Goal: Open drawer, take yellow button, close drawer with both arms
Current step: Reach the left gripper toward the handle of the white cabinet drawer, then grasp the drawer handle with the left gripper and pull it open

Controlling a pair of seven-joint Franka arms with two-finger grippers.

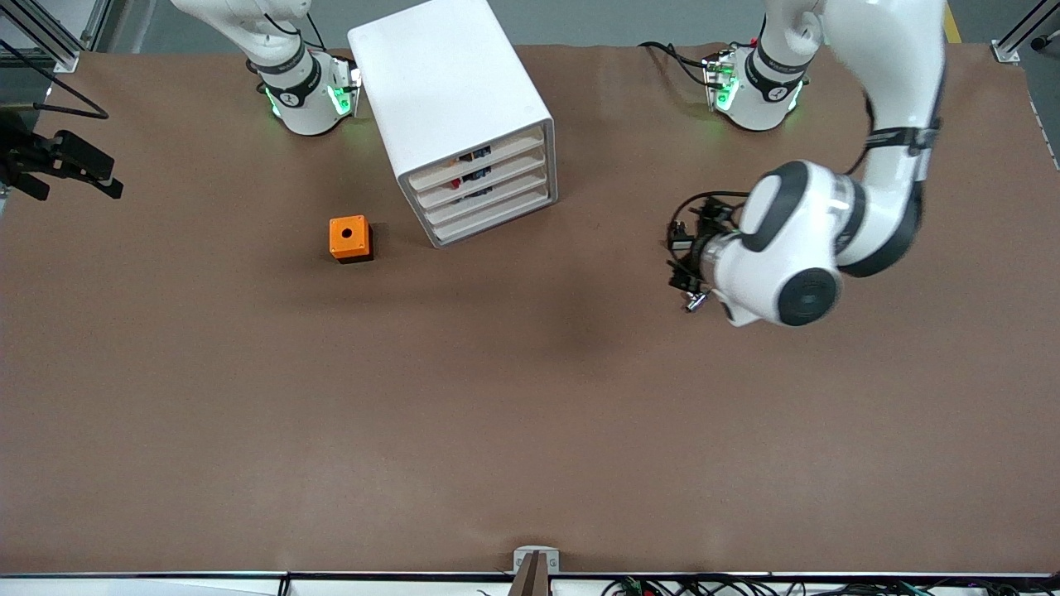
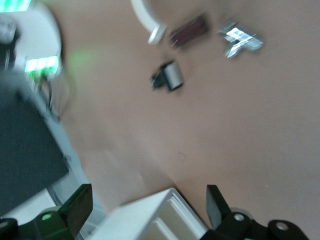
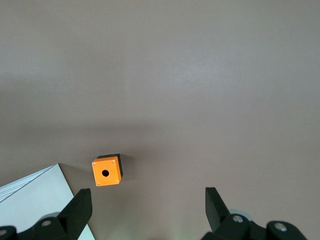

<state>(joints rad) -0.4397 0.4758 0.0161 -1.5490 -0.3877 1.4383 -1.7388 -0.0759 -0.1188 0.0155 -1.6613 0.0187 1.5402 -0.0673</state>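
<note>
A: Step in hand?
B: Opening, not yet begun. All four drawers shut in the cabinet. Button unseen, likely in one of them; cannot tell which.
A: Grippers?
B: Left gripper released, empty, facing the cabinet's corner. Right gripper released too, high over the orange cube.
A: Next?
B: Probably bracing the cabinet, hooking one front strip.
A: Surface?
B: Plain brown table, cables along its near edge.
</note>
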